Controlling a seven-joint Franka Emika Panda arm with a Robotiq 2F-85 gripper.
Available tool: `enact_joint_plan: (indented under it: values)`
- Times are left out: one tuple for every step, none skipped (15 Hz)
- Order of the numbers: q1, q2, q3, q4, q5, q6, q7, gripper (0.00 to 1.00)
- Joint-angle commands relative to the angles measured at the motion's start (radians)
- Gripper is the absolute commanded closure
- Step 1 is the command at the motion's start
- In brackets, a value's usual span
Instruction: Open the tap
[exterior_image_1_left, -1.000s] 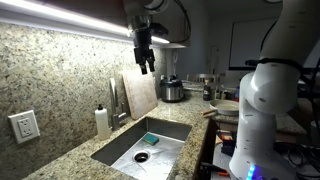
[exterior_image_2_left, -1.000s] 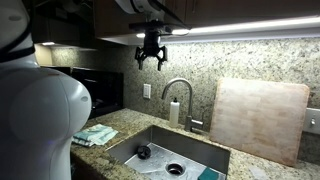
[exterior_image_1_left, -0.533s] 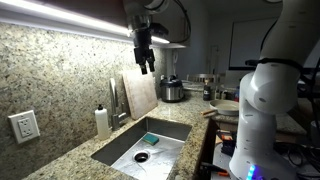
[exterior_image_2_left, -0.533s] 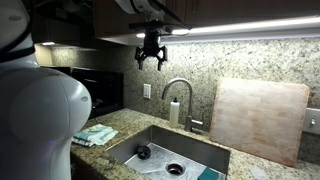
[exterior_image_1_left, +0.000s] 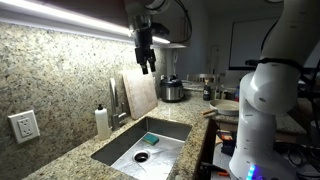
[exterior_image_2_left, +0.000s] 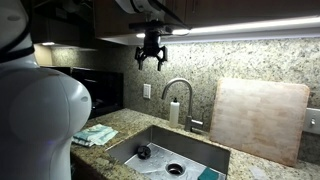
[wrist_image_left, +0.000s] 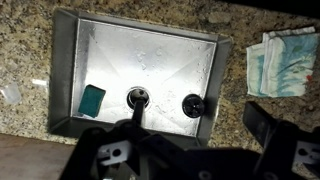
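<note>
The steel sink holds three things in the wrist view: a teal sponge against one side wall, the drain near the middle of the floor, and a round black object (a stopper, by its look) beside the drain. A folded cloth lies on the granite counter outside the basin. The tap stands behind the sink at the backsplash, with the white soap bottle just beside it and a cutting board leaning further along. The gripper hangs high above the basin, well apart from the tap, its fingers spread wide and holding nothing.
</note>
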Motion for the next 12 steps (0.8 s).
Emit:
enact_joint_plan:
  values:
    - [-0.002,-0.180,-0.013,-0.188,0.079,0.052,0.032,0.00]
    - [0.000,-0.225,-0.015,-0.242,0.109,0.067,0.039,0.00]
    - [0.001,-0.277,-0.013,-0.297,0.145,0.080,0.055,0.00]
    - [0.000,-0.322,-0.011,-0.350,0.180,0.101,0.074,0.00]
    - [-0.004,-0.373,-0.002,-0.407,0.206,0.116,0.102,0.00]
    - [-0.014,-0.416,0.006,-0.467,0.219,0.143,0.133,0.00]
    - [-0.029,-0.459,0.017,-0.527,0.225,0.187,0.173,0.00]
    - [-0.044,-0.482,0.020,-0.575,0.215,0.233,0.196,0.00]
    - [-0.057,-0.493,0.015,-0.615,0.212,0.284,0.214,0.00]
    - [-0.075,-0.493,0.010,-0.652,0.201,0.346,0.227,0.00]
    - [-0.092,-0.473,-0.002,-0.674,0.206,0.410,0.237,0.00]
    - [-0.111,-0.457,-0.007,-0.694,0.206,0.476,0.251,0.00]
